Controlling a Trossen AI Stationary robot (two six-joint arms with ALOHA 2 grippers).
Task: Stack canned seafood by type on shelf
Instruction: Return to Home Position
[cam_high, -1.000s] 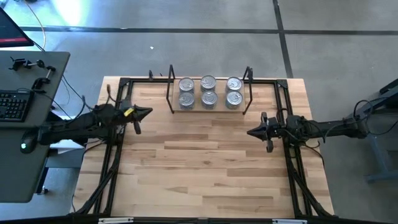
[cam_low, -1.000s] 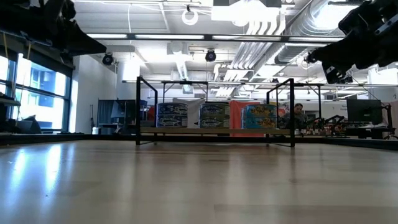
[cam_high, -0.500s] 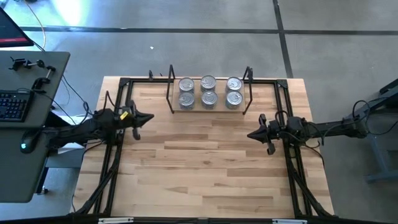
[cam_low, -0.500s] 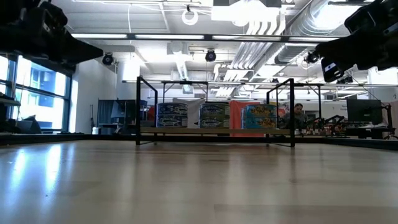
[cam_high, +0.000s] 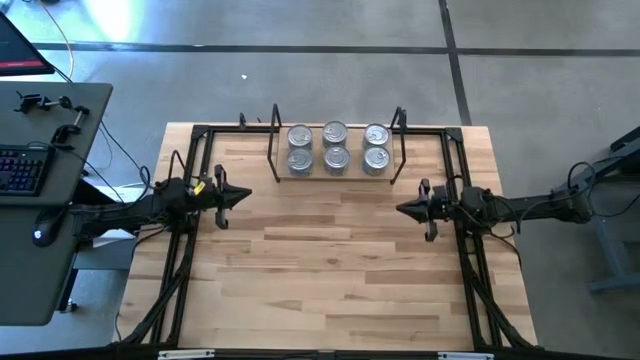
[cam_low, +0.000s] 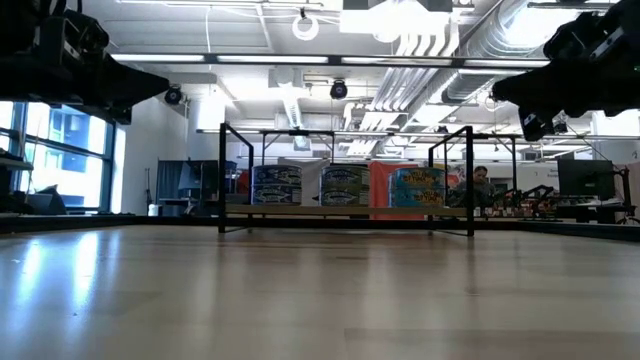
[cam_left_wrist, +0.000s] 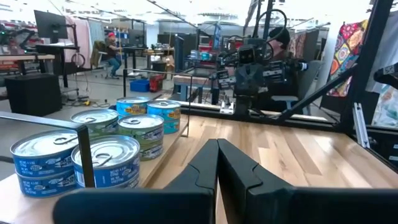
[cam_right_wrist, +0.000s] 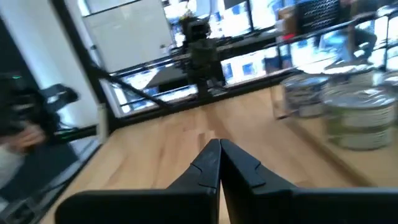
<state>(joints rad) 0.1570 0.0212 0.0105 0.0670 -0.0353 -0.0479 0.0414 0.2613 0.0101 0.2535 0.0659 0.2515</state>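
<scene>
Cans (cam_high: 336, 157) on shelf (cam_high: 356, 150), apart from left tool (cam_high: 243, 195), right tool (cam_high: 402, 210)

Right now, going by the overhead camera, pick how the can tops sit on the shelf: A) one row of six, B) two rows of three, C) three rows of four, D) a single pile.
B: the overhead view shows the cans on the shelf as two rows of three tops; the left end effector and right end effector hang apart from it.
</scene>
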